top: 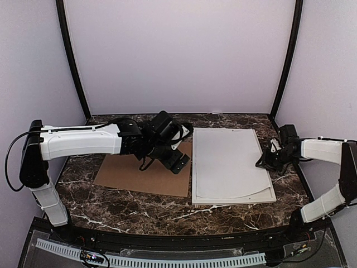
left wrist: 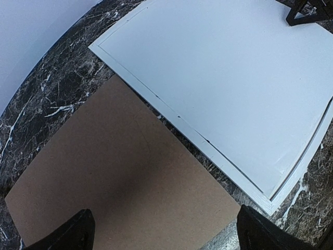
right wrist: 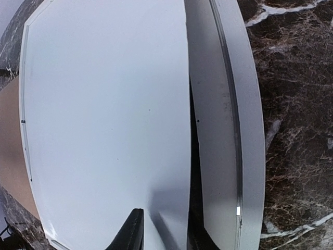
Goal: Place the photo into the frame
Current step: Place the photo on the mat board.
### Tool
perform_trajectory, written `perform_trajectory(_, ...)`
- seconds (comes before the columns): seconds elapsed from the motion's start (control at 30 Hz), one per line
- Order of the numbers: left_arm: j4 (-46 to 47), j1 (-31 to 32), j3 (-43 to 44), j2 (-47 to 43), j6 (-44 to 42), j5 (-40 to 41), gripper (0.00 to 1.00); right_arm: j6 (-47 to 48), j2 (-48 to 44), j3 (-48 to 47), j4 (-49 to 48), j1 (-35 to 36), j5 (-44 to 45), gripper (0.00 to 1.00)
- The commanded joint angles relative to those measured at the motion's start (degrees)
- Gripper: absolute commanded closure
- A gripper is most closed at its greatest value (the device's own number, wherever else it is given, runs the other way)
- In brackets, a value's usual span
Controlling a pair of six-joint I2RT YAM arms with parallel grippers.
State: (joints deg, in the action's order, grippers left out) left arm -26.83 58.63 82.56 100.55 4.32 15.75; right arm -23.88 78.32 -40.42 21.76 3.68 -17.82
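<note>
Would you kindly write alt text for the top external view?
A white frame lies on a marble table, a white sheet inside it, a brown board beside it. The left gripper hovers open over the board, the right gripper at the frame's right edge.

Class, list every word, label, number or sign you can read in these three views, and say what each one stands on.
No text can be read in any view.
White sheet lying in the frame: a faint tiny mark near its far edge, too small to read.
Brown board: no lettering.
Marble table: no lettering.
</note>
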Motion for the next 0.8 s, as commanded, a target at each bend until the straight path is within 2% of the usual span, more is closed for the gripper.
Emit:
perform_trajectory(0.0,-1.19,-0.45,1.28,0.02,0.28,0.77,0.02,0.83,0.51,-0.96,1.08,-0.17,1.97,0.73)
perform_trajectory(0.17,-1.10,-0.45,1.37,0.16,0.12,0.96,0.02,1.26,1.12,-1.51,2.25,-0.33,4.99,0.63)
perform_trajectory(0.53,-0.95,-1.41,1.50,1.38,1.60,-1.76,0.02,3.66,2.66,-4.08,4.03,-2.25,14.36,0.49)
perform_trajectory(0.77,0.64,-3.53,1.52,4.16,5.71,-9.17,0.01,4.03,5.98,-4.96,1.17,-3.16,12.42,0.46)
